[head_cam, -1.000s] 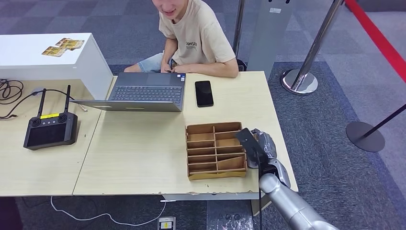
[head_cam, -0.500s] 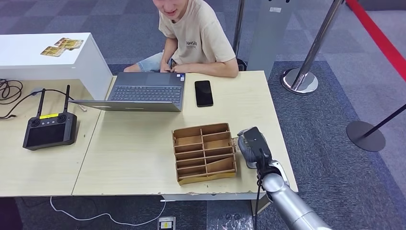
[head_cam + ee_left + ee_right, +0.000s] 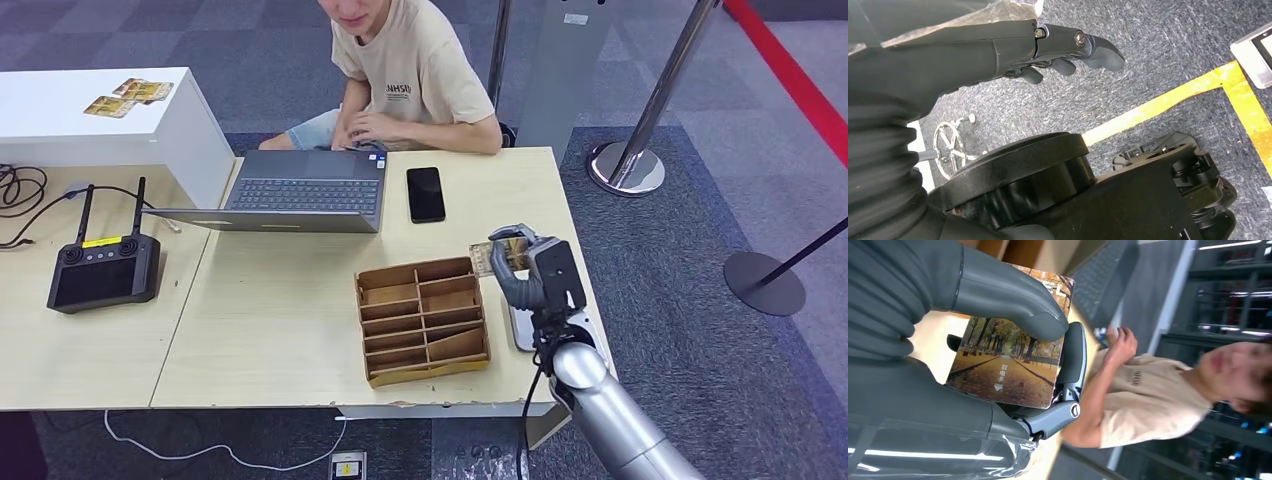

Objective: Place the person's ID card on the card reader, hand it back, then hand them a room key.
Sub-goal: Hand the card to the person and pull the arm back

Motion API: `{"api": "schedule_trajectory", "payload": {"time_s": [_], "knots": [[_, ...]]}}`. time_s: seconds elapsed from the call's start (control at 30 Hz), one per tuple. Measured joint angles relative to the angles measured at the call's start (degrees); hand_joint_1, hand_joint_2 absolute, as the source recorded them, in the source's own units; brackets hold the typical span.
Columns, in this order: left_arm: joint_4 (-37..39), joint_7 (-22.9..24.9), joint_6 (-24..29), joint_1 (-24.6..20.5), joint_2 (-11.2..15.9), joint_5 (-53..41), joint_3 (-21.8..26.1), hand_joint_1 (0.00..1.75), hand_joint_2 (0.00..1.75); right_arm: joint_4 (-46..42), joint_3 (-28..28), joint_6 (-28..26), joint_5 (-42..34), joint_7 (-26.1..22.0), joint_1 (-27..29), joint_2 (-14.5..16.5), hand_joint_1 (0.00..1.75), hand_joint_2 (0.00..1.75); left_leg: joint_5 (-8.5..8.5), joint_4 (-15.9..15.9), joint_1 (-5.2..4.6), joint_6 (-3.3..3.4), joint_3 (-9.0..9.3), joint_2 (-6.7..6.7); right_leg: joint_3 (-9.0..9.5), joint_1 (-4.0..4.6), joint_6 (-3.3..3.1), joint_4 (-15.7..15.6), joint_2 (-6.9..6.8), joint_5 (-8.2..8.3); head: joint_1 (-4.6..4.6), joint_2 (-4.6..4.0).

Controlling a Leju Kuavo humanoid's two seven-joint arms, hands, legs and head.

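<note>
In the head view, the right hand (image 3: pixel 527 272) is raised above the right side of the wooden counter (image 3: pixel 290 330), just right of the far corner of a brown cardboard divider tray (image 3: pixel 422 320). A room key card (image 3: pixel 497 256) with an autumn picture is pinched in its fingers, pointing to the left and toward the far side. A pale flat device (image 3: pixel 521 328) lies on the counter under the forearm, partly hidden; whether it is the card reader cannot be told. Farther off, a black phone (image 3: pixel 425 194) lies beside an open grey laptop (image 3: pixel 300 193), and a person in a beige shirt (image 3: pixel 415 80) sits at the far edge with both hands together near the laptop. On the left, a black remote controller (image 3: pixel 105 270) with two antennas rests on the counter, and more cards (image 3: pixel 130 96) lie on a white box (image 3: pixel 150 130).

In the left wrist view, the left hand (image 3: pixel 1058 47) hangs over grey carpet (image 3: pixel 1168 55) with a yellow floor line (image 3: pixel 1168 102); its fingers are loosely curled and hold nothing.

In the right wrist view, the thumb (image 3: pixel 1008 297) presses the card (image 3: pixel 1010 360) flat against the darker fingers (image 3: pixel 1073 365). The card shows a tree-lined path and a small arrow. The person (image 3: pixel 1148 400) is beyond it.
</note>
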Motion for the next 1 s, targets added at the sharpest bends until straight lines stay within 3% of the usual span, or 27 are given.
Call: {"api": "schedule_trajectory", "payload": {"time_s": [0.23, 0.47, 0.67, 1.0], "knots": [[0.0, 0.0, -0.3, 0.0, 0.0, -0.2, 0.1, 0.0, 1.75, -6.7, 0.4, 0.7, 1.4, 1.1, -0.9, -0.1, 1.75, 1.75, 0.0, 0.0, -0.01, 0.0, -0.03, 0.0, 0.0, 0.0, 0.0, 0.0, 0.0, 0.0, 0.01, 0.0], [0.0, 0.0, -0.7, 0.0, 0.0, -1.2, 0.1, 0.0, 1.75, -10.5, 1.2, 5.3, -4.2, 1.7, -5.1, 0.0, 1.75, 1.75, 0.0, 0.0, -0.01, 0.0, -0.04, 0.0, 0.0, 0.0, 0.0, 0.0, 0.0, 0.0, 0.01, 0.0], [0.0, 0.0, -0.9, -0.1, -0.1, -1.8, 0.1, 0.0, 1.75, -10.5, 3.7, 3.8, 12.6, 9.3, -10.8, -0.1, 1.75, 1.75, 0.0, 0.0, -0.01, 0.0, -0.05, -0.02, -0.01, 0.0, 0.0, 0.0, -0.01, 0.0, 0.0, 0.0], [0.0, 0.3, -1.2, -0.1, -0.2, -3.2, 0.1, 0.0, 1.75, -6.6, 6.9, 3.5, 29.1, 15.7, -15.4, -0.6, 1.75, 1.75, 0.0, 0.0, -0.01, 0.0, -0.09, -0.03, -0.03, 0.0, 0.0, 0.0, -0.01, 0.0, 0.01, 0.0]]}}
